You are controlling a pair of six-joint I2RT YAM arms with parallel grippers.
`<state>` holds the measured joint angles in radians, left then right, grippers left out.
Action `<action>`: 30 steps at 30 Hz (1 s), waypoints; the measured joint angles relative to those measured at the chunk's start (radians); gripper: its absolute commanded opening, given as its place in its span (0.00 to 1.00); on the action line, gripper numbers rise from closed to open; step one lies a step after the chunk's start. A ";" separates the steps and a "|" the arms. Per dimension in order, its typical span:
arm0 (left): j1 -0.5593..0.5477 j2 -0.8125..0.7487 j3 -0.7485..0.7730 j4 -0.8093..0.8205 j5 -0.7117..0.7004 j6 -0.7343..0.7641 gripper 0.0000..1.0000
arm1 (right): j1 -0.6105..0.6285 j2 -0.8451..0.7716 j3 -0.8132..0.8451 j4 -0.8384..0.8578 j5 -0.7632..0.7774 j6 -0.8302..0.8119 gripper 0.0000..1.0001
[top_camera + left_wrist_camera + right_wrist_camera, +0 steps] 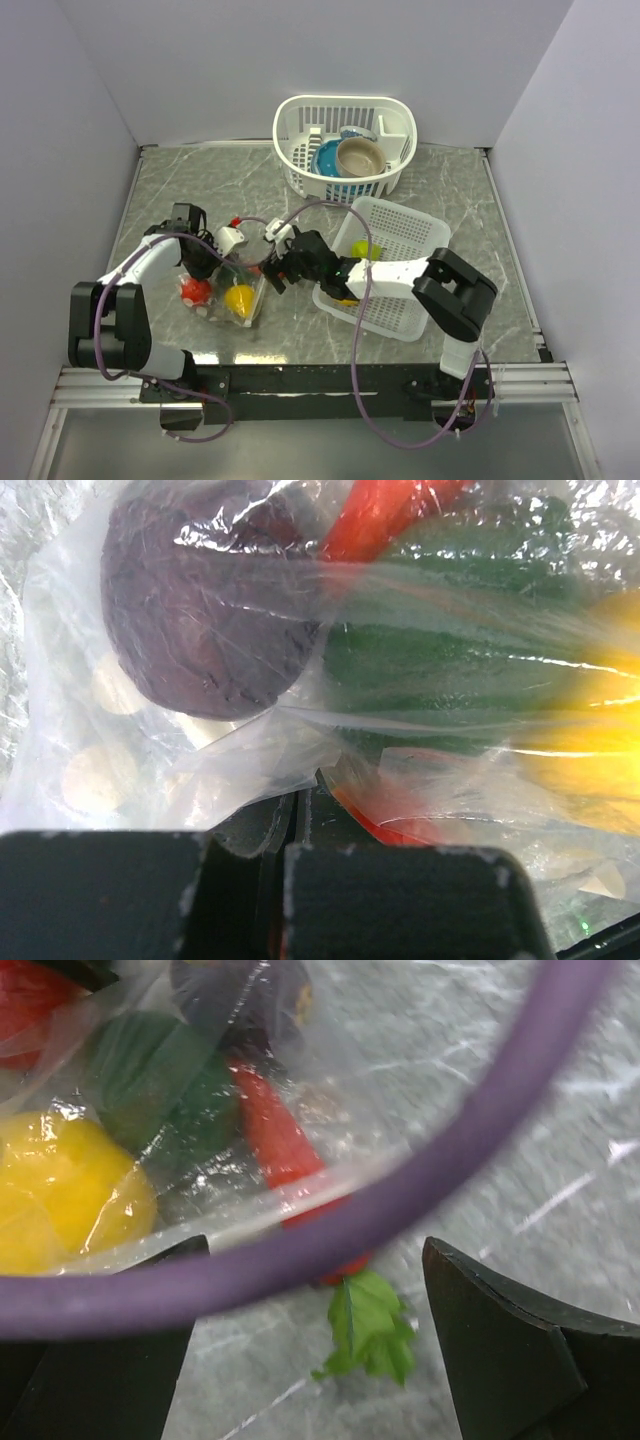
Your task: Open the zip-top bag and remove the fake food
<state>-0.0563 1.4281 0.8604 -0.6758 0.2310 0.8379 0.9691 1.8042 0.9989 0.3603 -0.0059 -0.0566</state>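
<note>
Bag check: the clear floppy zip-top bag (228, 292) with white polka dots lies on the grey marbled table (450, 190), around 8 o'clock from the table's middle. The glossy plastic fake food (239, 299) is inside it. From above I can make out a red piece (195, 291) and a yellow one. The left wrist view adds a dark purple round piece (200, 610) plus something green and something long and red, all behind the film.

The left gripper (198, 262) sits at the bag's 10 o'clock corner. Its black fingers (390, 900) are pressed together, pinching a fold of the bag plastic.

The right gripper (279, 268) is at the bag's 2 o'clock side with its jaws spread wide. In its own camera neither finger (510, 1350) touches the bag. A purple cable (420, 1190) sweeps across that view, and a small green plastic leaf (368, 1332) lies on the table just outside the bag.

At 12 o'clock there's a white plastic lattice round basket (300, 115) holding a blue bowl (328, 158) and a tan bowl (360, 156). At 4 o'clock a white lattice rectangular basket (405, 235) sits under the right arm with a lime green piece (366, 250) in it.
</note>
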 measured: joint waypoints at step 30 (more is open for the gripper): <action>0.006 0.017 0.008 0.001 -0.006 0.006 0.01 | -0.023 0.172 0.105 -0.010 -0.117 -0.012 0.11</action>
<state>-0.0498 1.4452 0.8684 -0.6746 0.2253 0.8436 0.9463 1.9766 1.1038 0.3504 -0.1226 -0.0689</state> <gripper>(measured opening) 0.022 0.473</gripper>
